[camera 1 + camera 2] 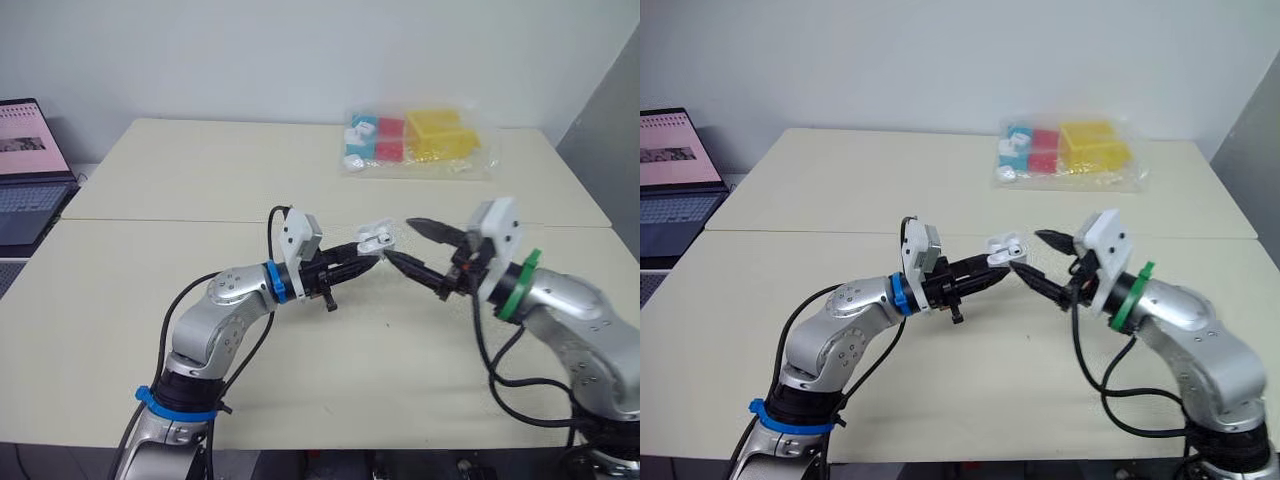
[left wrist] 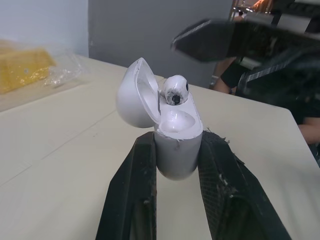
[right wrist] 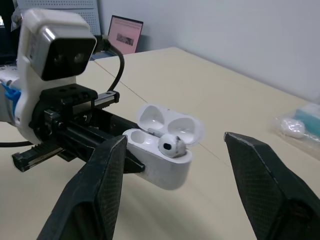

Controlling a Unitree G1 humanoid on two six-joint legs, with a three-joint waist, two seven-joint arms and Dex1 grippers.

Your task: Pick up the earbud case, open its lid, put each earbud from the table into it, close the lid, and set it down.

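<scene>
Gripping the small white glossy plastic earbud case (image 2: 176,150) by its lower body, the left gripper (image 1: 368,260) has its two black fingers (image 2: 132,195) pressed against opposite sides of the shell, closed down to the case's width. The case is held off the cream-coloured table top (image 1: 200,180), over the middle of the near table. It sits at the very tip of the left gripper, with its open top facing up.

The case's rounded hinged lid (image 2: 132,95) stands swung open to one side. A white earbud with a dark patch on its rounded head (image 2: 175,90) sits in one of the two wells. Its head stands proud of the rim, and the well beside it shows bare.

The right gripper (image 1: 400,240) faces the left one from the opposite side, tip to tip, and holds nothing. Its black textured fingers (image 3: 95,190) are spread wide. In the right wrist view, the case and earbud lie between them, with a gap only on the right side. In the head views, the lower fingertip is just beside the case, but it is not clear whether they touch.

A clear plastic bag of red, yellow and blue blocks (image 1: 420,140) lies well apart on the far table. An open laptop with a pink screen (image 1: 25,170) is off to the robot's left.
</scene>
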